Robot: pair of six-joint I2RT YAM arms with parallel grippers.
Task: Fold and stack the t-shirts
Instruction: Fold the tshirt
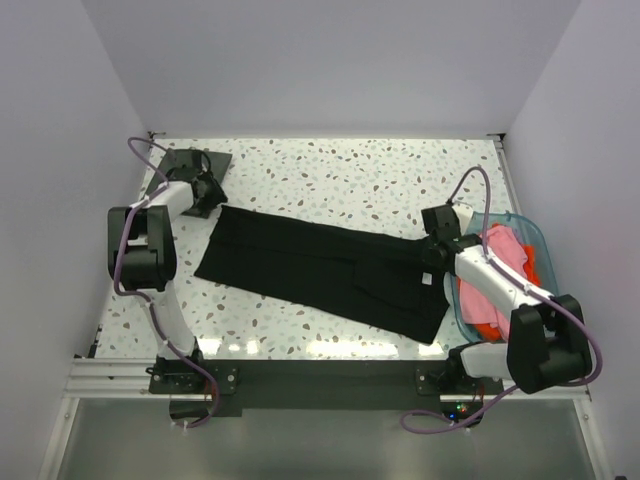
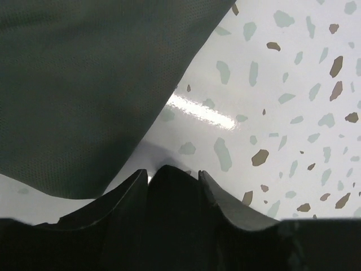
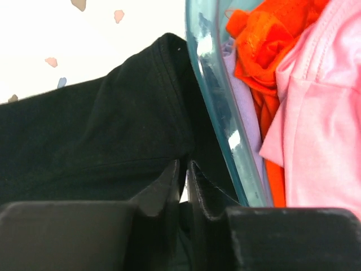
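Note:
The large black t-shirt [image 1: 320, 270] lies stretched out slantwise across the table, from far left to near right. My left gripper [image 1: 208, 196] is at its far-left end and is open at a fold of the black cloth [image 2: 171, 186]. Just beyond it lies the dark grey folded shirt [image 1: 186, 166], which fills the upper left of the left wrist view [image 2: 84, 84]. My right gripper [image 1: 435, 246] is at the shirt's right end, shut on black cloth [image 3: 113, 135] right against the bin. Pink [image 3: 321, 124] and orange [image 3: 265, 39] shirts lie in the bin.
A clear blue plastic bin [image 1: 528, 228] stands at the right edge of the table, its wall [image 3: 217, 96] right beside my right fingers. The speckled white tabletop [image 1: 360, 180] lies behind the black shirt. White walls close in on three sides.

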